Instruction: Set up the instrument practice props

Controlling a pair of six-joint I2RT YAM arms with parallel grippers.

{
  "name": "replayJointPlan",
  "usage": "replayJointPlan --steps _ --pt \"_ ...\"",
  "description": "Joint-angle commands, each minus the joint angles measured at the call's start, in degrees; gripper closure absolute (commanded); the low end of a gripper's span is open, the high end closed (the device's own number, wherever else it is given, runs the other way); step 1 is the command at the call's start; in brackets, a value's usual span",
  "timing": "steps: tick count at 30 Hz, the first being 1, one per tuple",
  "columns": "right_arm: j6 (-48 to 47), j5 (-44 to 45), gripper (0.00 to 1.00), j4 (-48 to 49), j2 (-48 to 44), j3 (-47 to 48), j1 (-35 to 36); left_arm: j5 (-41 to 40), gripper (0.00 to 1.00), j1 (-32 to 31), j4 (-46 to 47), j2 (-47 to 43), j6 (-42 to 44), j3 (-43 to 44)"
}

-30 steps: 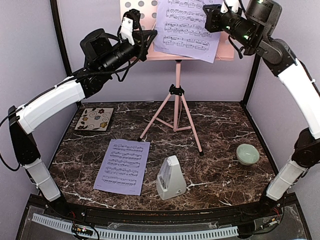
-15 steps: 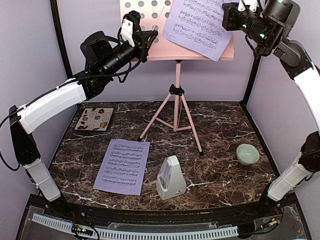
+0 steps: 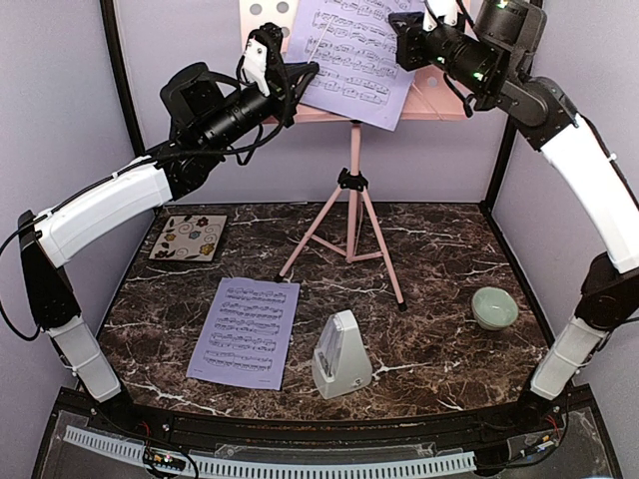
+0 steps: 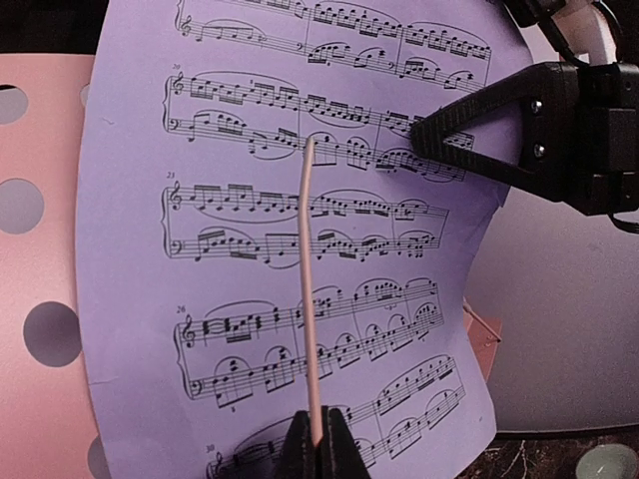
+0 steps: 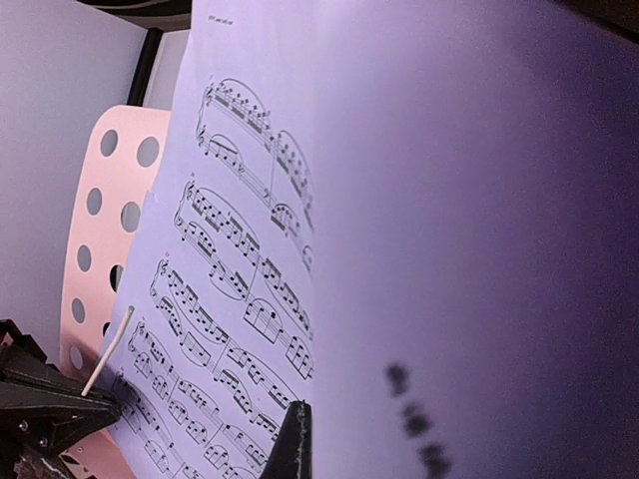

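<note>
The pink tripod music stand (image 3: pixel 351 215) stands at the back middle, and its perforated desk (image 3: pixel 439 100) is up at the top edge. A lavender sheet-music page (image 3: pixel 349 55) lies against the desk. My right gripper (image 3: pixel 401 38) is shut on the page's right edge, as the right wrist view (image 5: pixel 300 424) also shows. My left gripper (image 3: pixel 298 72) is shut on the desk's thin pink page-holder rod (image 4: pixel 308 289), which lies across the page (image 4: pixel 250 289). A second page (image 3: pixel 245 332) lies flat on the table. The grey-white metronome (image 3: pixel 339 354) stands beside it.
A pale green bowl (image 3: pixel 495 306) sits at the right of the marble table. A floral coaster (image 3: pixel 189 238) lies at the back left. Lilac walls close in the back and sides. The stand's legs spread across the table's middle.
My right gripper has swung out to the right and back to the left with the page, which now sits further left on the desk. My left arm has held still.
</note>
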Motion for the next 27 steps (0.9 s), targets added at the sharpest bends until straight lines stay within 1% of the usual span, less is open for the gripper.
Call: replayJointPlan --steps 1,9,12,15,20,27 --pt "-6.0 -6.1 1.0 5.3 2.0 2.6 -0.1 3.6 1.0 -0.3 2.0 -2.9 1.2 0.1" --pt "-14.5 -8.8 1.0 9.4 6.2 6.0 -0.1 4.7 1.0 -0.3 1.4 -2.6 1.3 1.0" --pt "-15.5 -9.3 1.0 10.6 6.8 6.8 -0.2 4.7 1.0 -0.3 1.2 -2.7 1.7 0.9" --pt "-17.1 -10.6 1.0 10.6 7.2 6.1 -0.2 4.9 1.0 -0.3 1.2 -2.6 1.8 0.9" --pt "-23.8 -11.4 1.0 11.4 7.7 5.6 0.0 5.2 1.0 -0.3 1.2 -2.1 1.3 1.2" --pt "-25.4 -13.1 1.0 11.4 8.6 5.9 0.3 5.8 1.0 -0.3 1.5 -2.2 0.8 1.2"
